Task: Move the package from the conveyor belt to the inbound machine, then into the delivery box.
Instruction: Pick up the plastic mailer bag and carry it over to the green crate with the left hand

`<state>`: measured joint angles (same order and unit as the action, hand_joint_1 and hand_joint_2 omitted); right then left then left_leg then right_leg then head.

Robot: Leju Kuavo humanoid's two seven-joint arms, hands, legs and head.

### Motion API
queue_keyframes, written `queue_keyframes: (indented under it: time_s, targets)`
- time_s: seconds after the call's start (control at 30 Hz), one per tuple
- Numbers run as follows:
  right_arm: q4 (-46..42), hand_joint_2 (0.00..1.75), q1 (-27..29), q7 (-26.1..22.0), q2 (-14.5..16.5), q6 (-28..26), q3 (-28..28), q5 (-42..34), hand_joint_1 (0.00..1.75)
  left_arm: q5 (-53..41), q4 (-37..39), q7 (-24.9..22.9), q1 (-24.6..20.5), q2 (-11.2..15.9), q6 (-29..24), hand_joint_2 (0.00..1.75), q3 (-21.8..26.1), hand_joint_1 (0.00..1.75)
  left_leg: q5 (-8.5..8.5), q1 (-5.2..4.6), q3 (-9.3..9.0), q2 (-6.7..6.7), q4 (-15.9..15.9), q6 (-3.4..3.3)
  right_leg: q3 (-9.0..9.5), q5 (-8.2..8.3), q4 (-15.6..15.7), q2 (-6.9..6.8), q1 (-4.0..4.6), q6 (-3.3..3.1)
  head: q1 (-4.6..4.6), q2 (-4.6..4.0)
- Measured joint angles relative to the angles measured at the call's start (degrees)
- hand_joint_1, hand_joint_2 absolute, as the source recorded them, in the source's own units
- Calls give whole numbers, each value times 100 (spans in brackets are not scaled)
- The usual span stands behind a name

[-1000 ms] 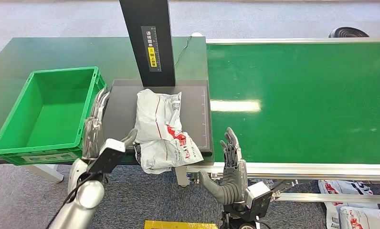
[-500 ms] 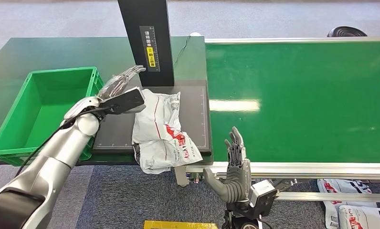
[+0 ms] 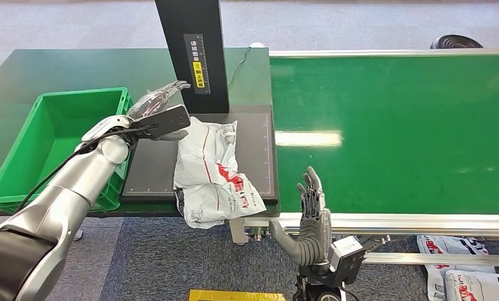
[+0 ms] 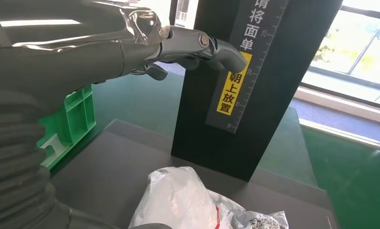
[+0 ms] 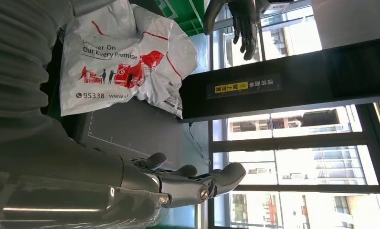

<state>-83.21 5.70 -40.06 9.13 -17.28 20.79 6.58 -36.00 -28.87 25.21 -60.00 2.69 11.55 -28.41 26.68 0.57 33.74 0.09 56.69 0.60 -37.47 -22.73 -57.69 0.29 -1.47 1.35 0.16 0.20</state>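
1. Head view: the package (image 3: 210, 174), a crumpled white bag with red print, lies at centre frame on the dark plate of the inbound machine (image 3: 156, 166); its lower end hangs past the plate's near edge. The left hand (image 3: 160, 108) hovers upper left of the bag, fingers stretched out and apart, holding nothing, between the green delivery box (image 3: 21, 164) and the machine's black post (image 3: 194, 53). The right hand (image 3: 311, 216) stands upright at lower centre, fingers spread and empty, at the near rail of the conveyor belt (image 3: 391, 132), whose green surface runs bare across the right half.

2. Left wrist view: the fingers (image 4: 197, 45) reach out toward the post, with the bag at the bottom centre edge.

3. Right wrist view: the right hand's fingers (image 5: 197, 183) lie extended across the lower frame; the bag sits upper left on the plate.
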Motion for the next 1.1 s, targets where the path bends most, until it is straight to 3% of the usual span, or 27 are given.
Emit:
queue_keyframes:
  time_s: [0.27, 0.37, 0.7, 1.1]
  targets:
    - [1, 175, -19, 0, 40, 98, -55, 4, 0, -40, 509, -304, -436, -374, 1350, 175, -303, 0, 0, -1, 6, -5, 1, -1, 1, 0, 0, -6, -1, 1, 1, 0]
    - [14, 175, -58, 0, 82, 160, -58, 21, 0, 18, 687, -443, -489, -527, 1626, 175, -368, 0, 0, 0, 6, -5, 1, 0, 0, 0, 0, -5, -1, 1, 1, 0]
    - [161, 175, -144, 0, 129, 138, -73, 112, 0, 69, 946, -546, -480, -675, 1704, 175, -480, 0, 0, 0, 6, -5, 0, 0, 0, 0, 0, -5, 0, 0, 1, 0]
    - [590, 175, -302, 0, 176, 150, -132, 171, 0, 119, 1092, -607, -139, -677, 1248, 175, -509, 0, 0, 0, 7, -6, 0, 0, 0, 0, 0, -6, 0, 0, 0, 0]
